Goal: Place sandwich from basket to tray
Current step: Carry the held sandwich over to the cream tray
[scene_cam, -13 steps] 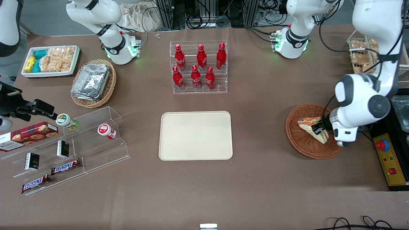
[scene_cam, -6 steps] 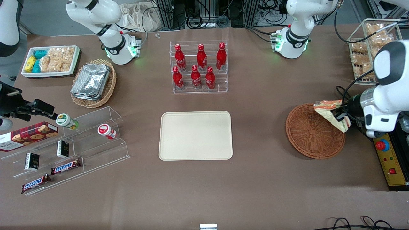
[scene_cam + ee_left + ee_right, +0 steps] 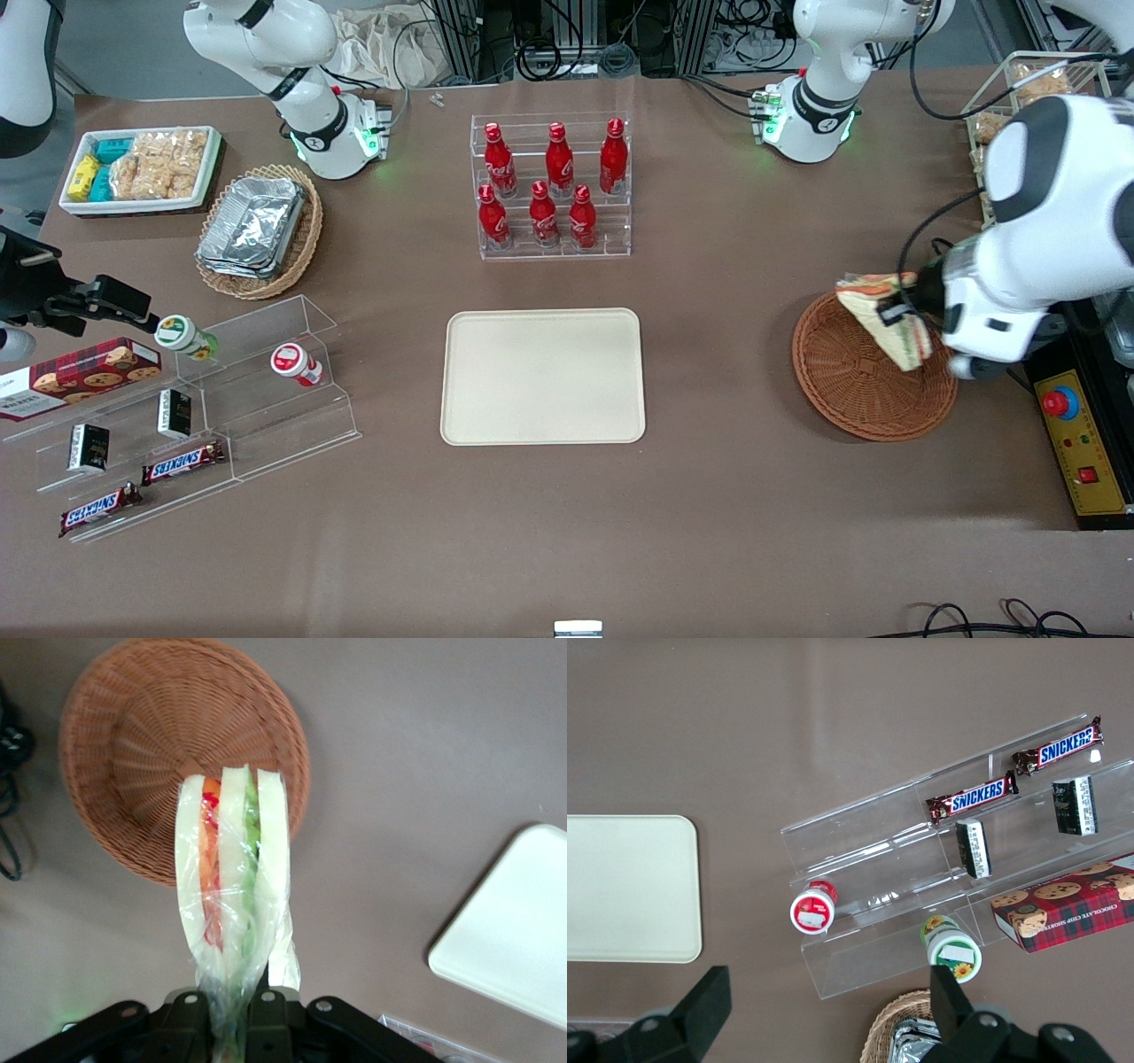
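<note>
Tray (image 3: 542,376) sits mid-table w/ nothing on it, basket (image 3: 849,383) near the working arm's end of the table, and above its rim the gripper (image 3: 897,314) hangs, fingers clamped on the sandwich (image 3: 889,326), wedge held clear of the wicker.

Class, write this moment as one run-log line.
gripper: shut on sandwich | sandwich: lifted above basket | tray: bare | phase: carry
</note>
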You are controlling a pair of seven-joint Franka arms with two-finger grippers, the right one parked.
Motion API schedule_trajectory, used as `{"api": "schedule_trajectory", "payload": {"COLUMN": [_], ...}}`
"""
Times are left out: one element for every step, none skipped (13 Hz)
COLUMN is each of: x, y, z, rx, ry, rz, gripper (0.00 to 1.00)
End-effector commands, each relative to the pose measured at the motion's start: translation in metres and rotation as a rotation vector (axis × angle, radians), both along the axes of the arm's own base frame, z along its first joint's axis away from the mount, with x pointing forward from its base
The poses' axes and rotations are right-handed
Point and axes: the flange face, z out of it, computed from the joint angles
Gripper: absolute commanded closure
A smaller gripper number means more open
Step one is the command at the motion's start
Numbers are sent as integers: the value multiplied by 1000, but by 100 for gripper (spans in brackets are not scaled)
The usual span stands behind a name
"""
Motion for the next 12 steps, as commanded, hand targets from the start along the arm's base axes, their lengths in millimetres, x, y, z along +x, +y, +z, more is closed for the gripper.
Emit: {"api": "schedule_trajectory", "payload": {"x": [-14, -22, -24, -29, -33, -32, -27, -24, -24, -24, -20, -16], "y": [-78, -107, -131, -161, -186, -204, -216, -232, -253, -265, -268, -272], "z": [-1, -3, -14, -17, -32, -48, -72, -95, -112, -129, -146, -167], "rx": [-2, -8, -17, -25, -31, -41, -58, -72, -85, -93, -106, -119], "ry": [11, 5, 9, -6, -11, -23, -25, -32, -56, -65, -69, -75], "rz": [-157, -207, -244, -292, -330, -354, -361, -373, -397, -409, -404, -397], "gripper": [94, 95, 94, 91, 90, 89, 88, 85, 85, 85, 85, 85]}}
